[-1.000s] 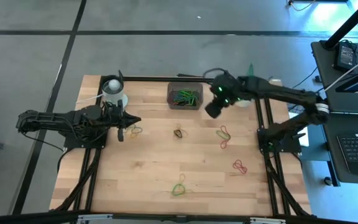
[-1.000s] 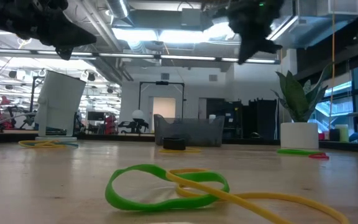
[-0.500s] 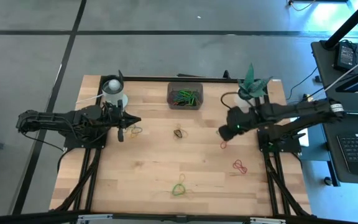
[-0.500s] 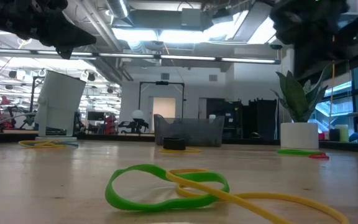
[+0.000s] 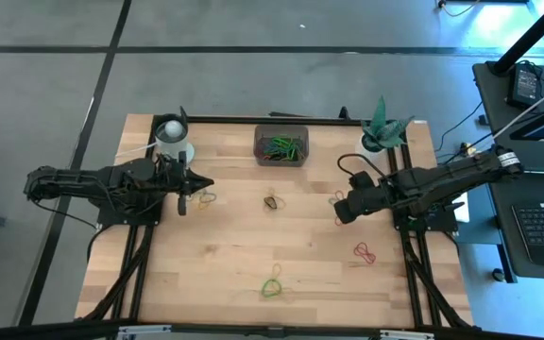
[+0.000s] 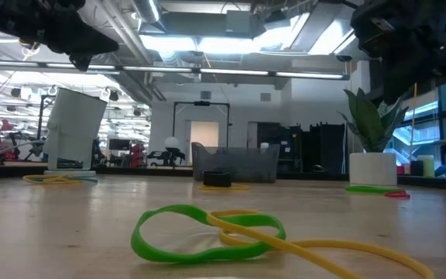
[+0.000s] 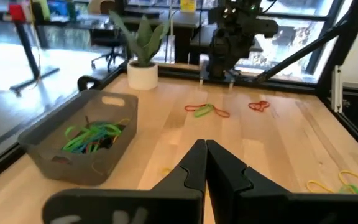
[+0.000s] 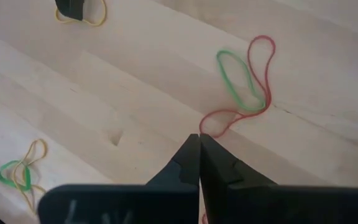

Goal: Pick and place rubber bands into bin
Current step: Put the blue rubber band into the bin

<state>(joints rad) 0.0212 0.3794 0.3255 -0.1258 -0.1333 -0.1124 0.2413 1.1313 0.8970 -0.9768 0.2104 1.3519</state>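
The bin (image 5: 281,145) stands at the table's far middle with green rubber bands (image 7: 92,134) inside. More rubber bands lie flat on the wood: a red and green pair (image 8: 244,87), a red one (image 5: 365,251), a black and yellow one (image 5: 272,202), a green and yellow pair (image 5: 272,285), and a blue and yellow pair (image 5: 203,198). My right gripper (image 8: 199,135) is shut and hovers, pointing steeply down, by the red and green pair. Whether it touches them, I cannot tell. My left gripper (image 7: 205,144) is shut and level at the table's left, holding nothing.
A white cup (image 5: 173,140) stands at the far left, just beyond my left gripper. A plant in a white pot (image 5: 383,132) stands at the far right. A black frame (image 5: 404,227) runs along the table's sides. Bare wood lies in the middle (image 5: 253,246).
My right gripper has swung from beside the bin's right end toward the table's near edge and down, rolling its wrist, and now stands over the red and green pair. It stays shut. No rubber band has moved.
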